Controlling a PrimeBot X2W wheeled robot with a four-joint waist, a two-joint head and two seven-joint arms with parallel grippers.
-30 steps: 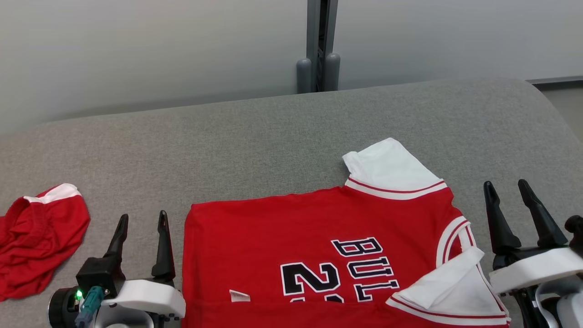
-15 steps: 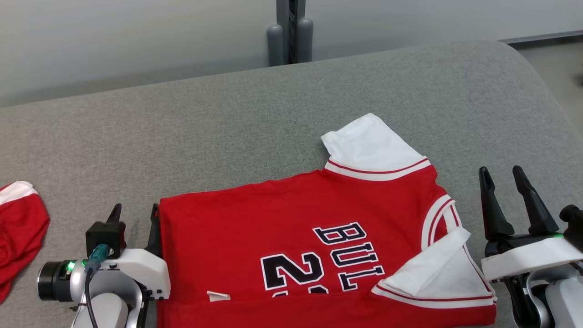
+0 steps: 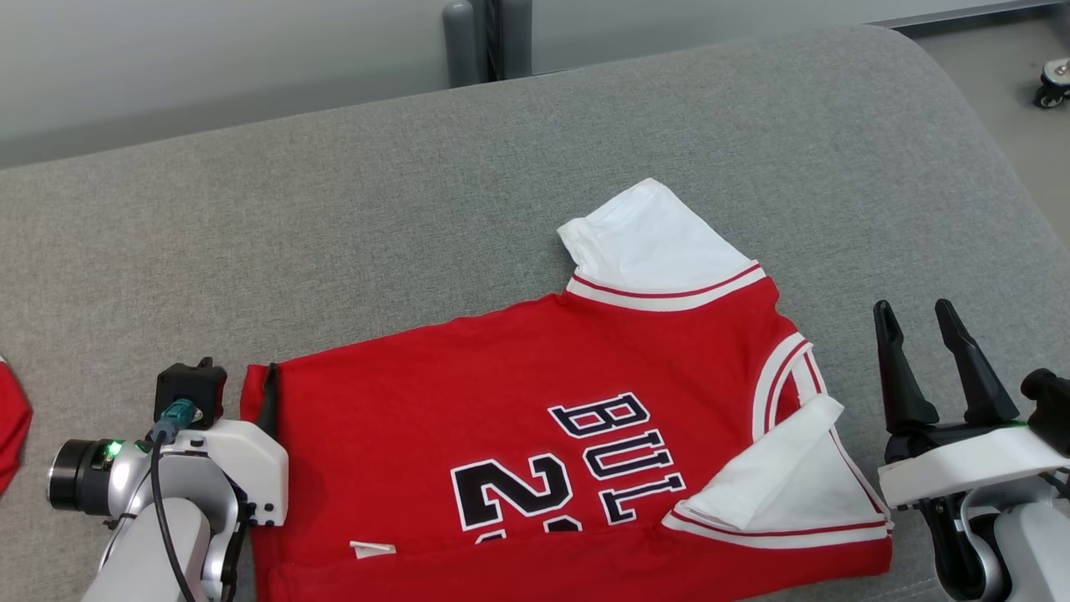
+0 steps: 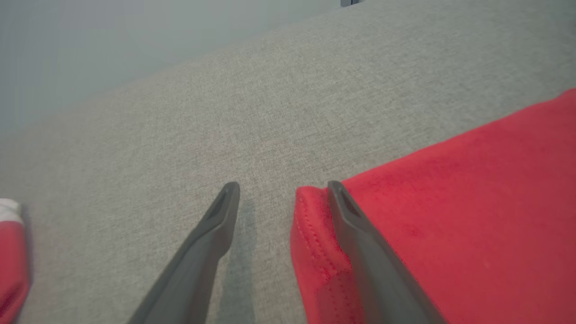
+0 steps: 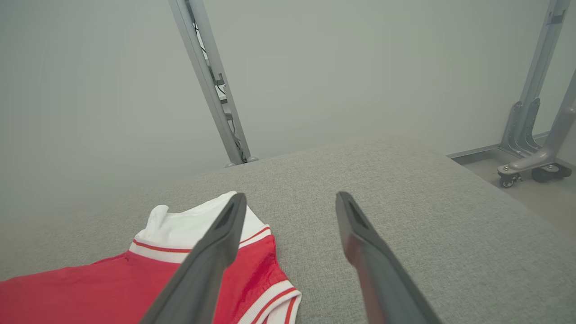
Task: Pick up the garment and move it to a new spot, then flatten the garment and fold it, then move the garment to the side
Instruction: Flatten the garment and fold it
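**Left end effector straddles the jersey's hem corner, right one waits off the collar**

Here's the head view: the red jersey (image 3: 543,393) lies spread on the grey tabletop (image 3: 334,209), black lettering up. One white sleeve (image 3: 648,242) points away on its far side, and the other (image 3: 777,493) is folded over its chest.

The left end effector (image 3: 236,372) sits at the jersey's hem end, but its own wrist housing hides most of it from up here.

Switch to the left wrist view and it's clear. The left end effector (image 4: 283,184) is spread wide and grips nothing. One dark finger lies over the red cloth, the other over bare tabletop, and the stitched hem corner (image 4: 310,225) sits between them. I cannot tell whether that finger presses the cloth.

The right end effector (image 3: 913,305) stands just off the jersey's collar end, also wide and empty. Its wrist view (image 5: 291,195) looks past the jersey's far sleeve to a grey post (image 5: 211,81) against the wall, with a caster (image 5: 506,180) on the floor beyond the tabletop's edge.

Well beyond the jersey's hem end, a second red garment (image 3: 8,418) peeks in, white-trimmed in the left wrist view (image 4: 11,256). A small white tag (image 3: 372,548) lies on the jersey's near part.
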